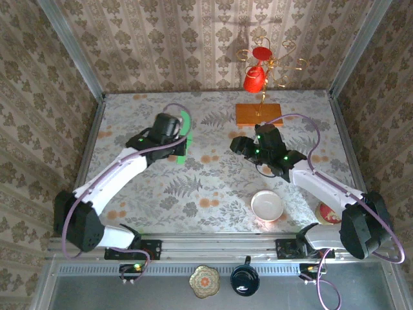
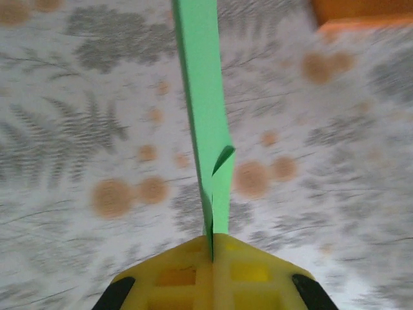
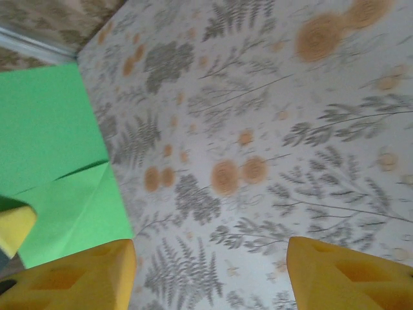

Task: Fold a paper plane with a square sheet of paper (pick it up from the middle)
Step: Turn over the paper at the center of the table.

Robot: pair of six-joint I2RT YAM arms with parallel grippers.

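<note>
We could read no text, label, brand, number or sign on anything in the three views at that moment.

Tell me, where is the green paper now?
In the top view the paper is over the left half of the table, pinched in the left gripper, left of the orange slab.

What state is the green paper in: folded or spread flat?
Folded. The green paper runs up as a narrow layered strip from the shut left gripper, one flap curling off; the right wrist view shows creases.
</note>
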